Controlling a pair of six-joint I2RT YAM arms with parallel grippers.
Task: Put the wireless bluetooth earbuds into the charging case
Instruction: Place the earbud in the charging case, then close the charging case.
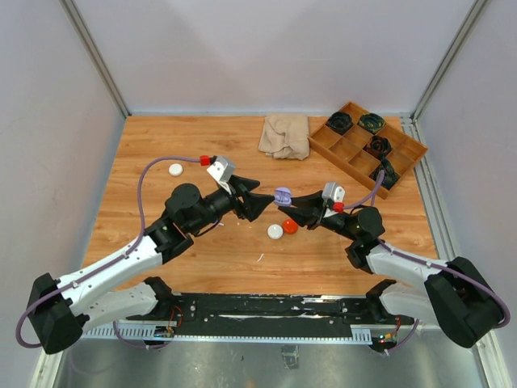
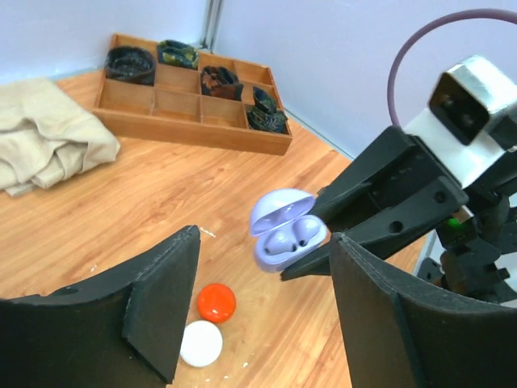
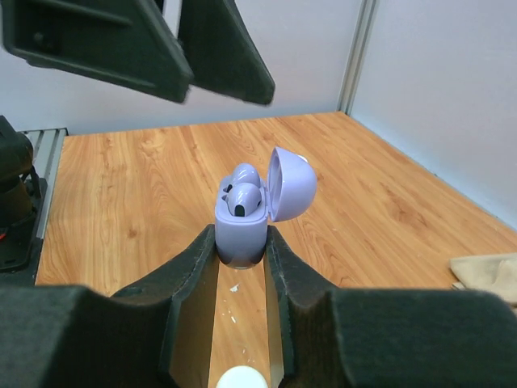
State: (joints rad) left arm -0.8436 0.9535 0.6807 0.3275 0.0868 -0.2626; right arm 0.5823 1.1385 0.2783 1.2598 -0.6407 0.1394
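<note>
Right wrist view: right fingers (image 3: 192, 271) clamped on open purple charging case (image 3: 240, 236), earbuds (image 3: 245, 196) seated inside. Left fingers (image 2: 166, 295) spread, empty, just beside case, above table (image 2: 161, 202).

A wood-grain tabletop (image 1: 161, 145) fills the centre of the frame, enclosed by plain pale walls (image 1: 266, 48). Metal posts (image 1: 94, 55) rise at the upper left and upper right under soft, even light.
</note>
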